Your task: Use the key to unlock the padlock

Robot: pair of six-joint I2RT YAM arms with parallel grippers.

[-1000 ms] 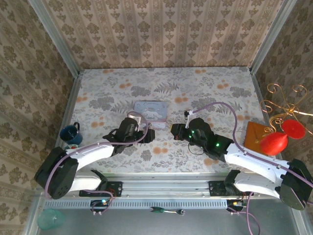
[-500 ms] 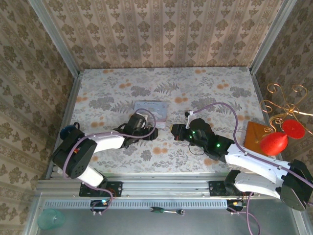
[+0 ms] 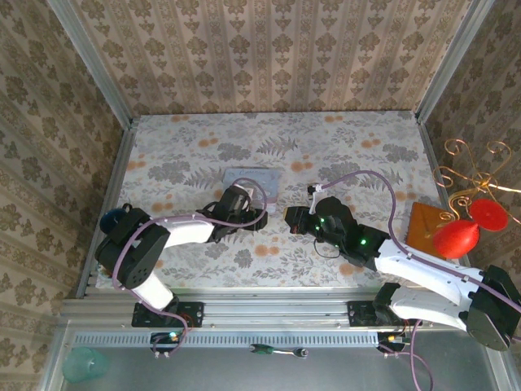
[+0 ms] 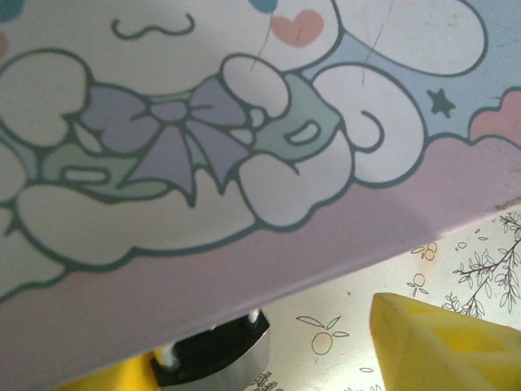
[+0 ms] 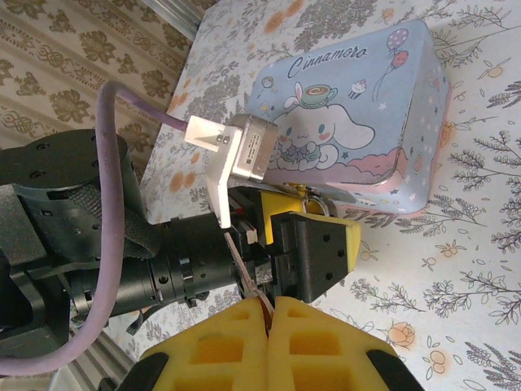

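Observation:
The padlock (image 4: 213, 352), a small black block with a silvery side, hangs by its shackle at the front of the pastel cartoon tin (image 4: 244, 163). It sits between the yellow pads (image 4: 444, 346) of my left gripper (image 4: 260, 362), close to the left pad and apart from the right one, so the jaws are open. In the right wrist view its shackle (image 5: 314, 205) shows at the left gripper (image 5: 313, 244), against the tin (image 5: 350, 122). My right gripper (image 5: 269, 314) is shut on the key (image 5: 248, 273), whose thin blade points toward the left gripper. From above, the left gripper (image 3: 254, 218) and the right gripper (image 3: 291, 221) face each other below the tin (image 3: 254, 177).
A dark blue cup (image 3: 114, 218) stands at the table's left edge. At the right are an orange-brown box (image 3: 423, 224), red ornaments (image 3: 456, 236) and a gold wire stand (image 3: 476, 175). A screwdriver (image 3: 277, 350) lies on the front rail, and a teal cup (image 3: 81, 364) stands off the table.
My left arm has swung right and forward to the tin's near edge, and its jaws have narrowed around the padlock. The right arm and key have not moved.

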